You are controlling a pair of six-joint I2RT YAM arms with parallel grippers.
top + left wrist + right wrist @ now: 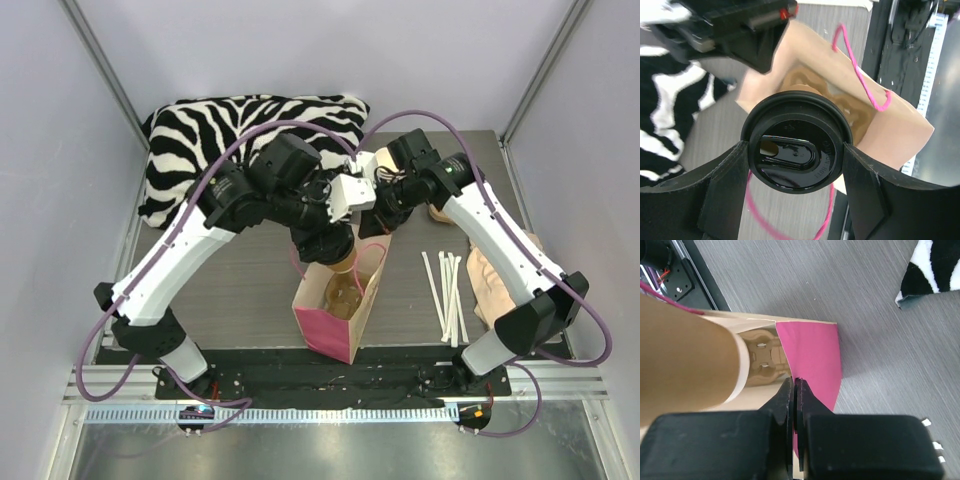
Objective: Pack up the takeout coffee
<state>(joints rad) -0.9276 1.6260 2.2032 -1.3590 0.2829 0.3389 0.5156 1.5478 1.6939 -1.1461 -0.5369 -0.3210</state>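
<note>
Progress: packing about half done, by my judgement. The takeout coffee (790, 120), lid on, is gripped across its black lid by the left gripper (795, 151) and hangs over the open mouth of the pink paper bag (322, 325). You cannot tell from these views whether its base has dipped below the rim. It is not resting on the bag floor.

The right gripper (795, 389) is clenched on the bag's far wall at the rim, holding the mouth open.

Left for you: lower the cup to the bottom, let go, withdraw, then release the rim.

Count:
- lidded coffee cups: one
- bags: one, with two pink cord handles
- moulded brown insert (762, 362) on the bag floor: one, exact kind unclear
- white straws (447, 290) lying on the table, right of the bag: roughly five, too thin to count surely
- zebra-print cushion (220, 130) at the far edge: one
</note>
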